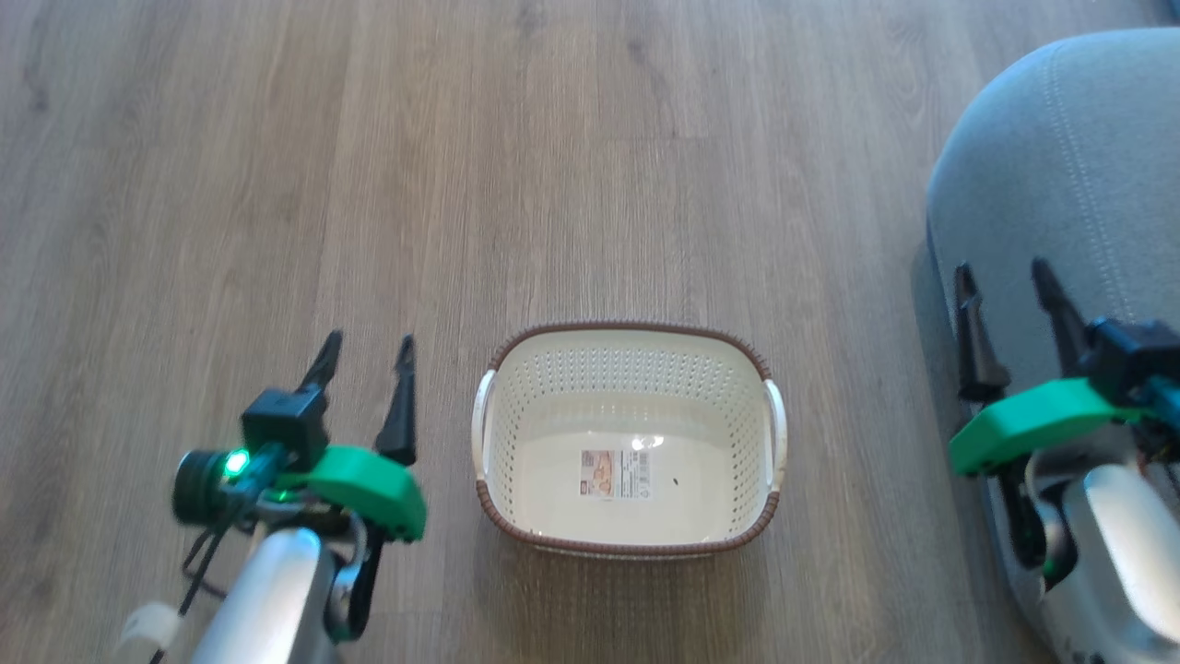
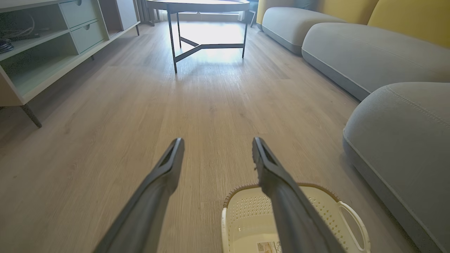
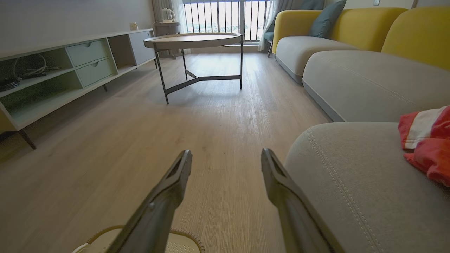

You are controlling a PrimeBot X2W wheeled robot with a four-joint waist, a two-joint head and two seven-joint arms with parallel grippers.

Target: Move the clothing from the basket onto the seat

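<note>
**Basket on the floor, red clothes on the grey cushion**

The basket [image 1: 627, 387] stands on the wooden floor [image 1: 277, 184] right in front of the robot, between its two arms. Its pale bottom lies in plain sight, with the sticker label [image 1: 615, 474] stuck near the middle. The brown rim runs all the way round, and a white handle sits on each short side.

The clothing [image 3: 427, 140] lies on top of the seat [image 1: 1060, 166], a crumpled red heap with a white panel showing (only part of it is visible, at the edge of the right wrist view). The seat is to the robot's right, apart from the basket, with a strip of floor between them.

The left gripper [image 1: 368, 344] hangs over bare floor just beside the basket's left handle. Its two dark fingers are spread wide and there is nothing between them. The right gripper [image 1: 1003, 272] is over the seat's rounded near corner, its fingers just as wide apart and likewise holding nothing. From its own wrist camera, one finger lies across the floor and the other across the stitched edge of the cushion.

Further down the room stand a round table [image 3: 193, 38] on thin dark legs, a low cabinet [image 3: 70, 59] along the left wall, and more grey cushions with yellow backrests [image 3: 404, 28].
</note>
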